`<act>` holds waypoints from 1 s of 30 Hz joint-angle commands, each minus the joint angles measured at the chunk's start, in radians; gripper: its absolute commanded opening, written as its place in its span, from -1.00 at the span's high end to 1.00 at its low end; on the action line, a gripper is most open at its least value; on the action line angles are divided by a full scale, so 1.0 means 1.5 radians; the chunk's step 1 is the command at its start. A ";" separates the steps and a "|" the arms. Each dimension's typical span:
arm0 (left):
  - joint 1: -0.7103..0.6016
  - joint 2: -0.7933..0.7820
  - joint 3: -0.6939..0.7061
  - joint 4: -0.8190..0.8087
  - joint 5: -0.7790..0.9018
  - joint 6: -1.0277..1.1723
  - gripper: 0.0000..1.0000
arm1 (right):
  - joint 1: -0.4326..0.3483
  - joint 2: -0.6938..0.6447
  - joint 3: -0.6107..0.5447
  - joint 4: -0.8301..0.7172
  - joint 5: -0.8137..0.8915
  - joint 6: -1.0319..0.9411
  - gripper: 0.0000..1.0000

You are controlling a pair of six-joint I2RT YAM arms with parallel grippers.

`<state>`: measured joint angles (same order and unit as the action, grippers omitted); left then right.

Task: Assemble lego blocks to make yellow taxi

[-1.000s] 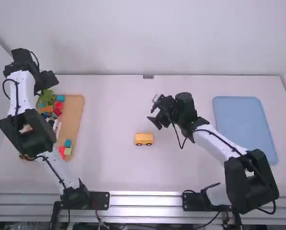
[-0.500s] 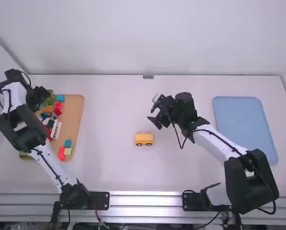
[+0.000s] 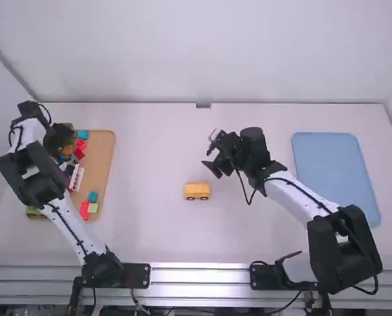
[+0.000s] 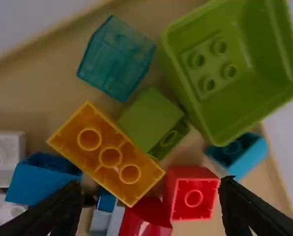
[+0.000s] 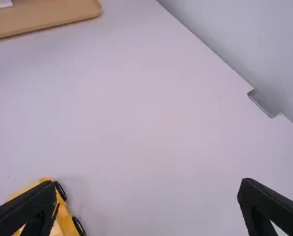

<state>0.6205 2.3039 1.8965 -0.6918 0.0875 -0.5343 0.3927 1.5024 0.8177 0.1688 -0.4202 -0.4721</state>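
Since the yellow brick [image 4: 107,153] lies hollow side up in the crowded tray [image 3: 104,158], the left gripper [image 4: 153,188] hangs above with jaws wide, probably to pick a taxi piece; the yellow car [image 3: 197,191] (wheels down on the table [image 3: 150,230]) sits near the right gripper [image 5: 149,186], jaws spread and empty, perhaps placed to steady it

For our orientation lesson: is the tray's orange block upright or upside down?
Upside down: the orange block shows its hollow underside with round tubes.
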 commanded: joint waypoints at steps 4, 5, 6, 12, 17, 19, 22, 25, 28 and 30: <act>0.000 0.003 -0.027 0.018 -0.024 -0.036 -0.82 | 0.001 -0.003 -0.004 -0.007 0.002 0.003 -0.97; 0.001 0.003 -0.033 0.023 -0.034 -0.042 -0.86 | 0.001 -0.003 -0.004 -0.010 0.002 0.003 -0.97; 0.000 0.003 -0.034 0.023 -0.037 -0.055 -0.86 | -0.001 -0.003 -0.004 -0.011 0.001 0.003 -0.96; 0.000 0.003 -0.037 0.030 -0.012 -0.055 -0.98 | -0.001 -0.003 -0.004 -0.011 0.002 0.003 -0.97; 0.000 0.003 -0.037 0.028 -0.014 -0.085 -0.79 | -0.001 -0.003 -0.004 -0.013 0.001 0.003 -0.97; 0.001 0.003 -0.037 0.028 -0.015 -0.085 -0.67 | -0.001 -0.003 -0.004 -0.016 0.002 0.003 -0.97; 0.000 0.003 -0.041 0.025 -0.036 -0.087 -0.61 | 0.002 -0.003 -0.004 -0.018 0.002 0.003 -0.97; 0.000 0.003 -0.053 0.033 -0.034 -0.088 -0.59 | -0.001 -0.003 -0.005 -0.018 0.001 0.003 -0.97; 0.001 0.003 -0.073 0.054 -0.037 -0.088 -0.50 | 0.000 -0.003 -0.005 -0.018 0.001 0.003 -0.96; 0.001 0.003 -0.086 0.067 -0.037 -0.087 -0.47 | 0.002 -0.003 -0.005 -0.018 0.002 0.003 -0.97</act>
<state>0.6209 2.3039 1.7878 -0.5919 0.0467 -0.6605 0.3927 1.5024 0.8177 0.1452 -0.4156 -0.4732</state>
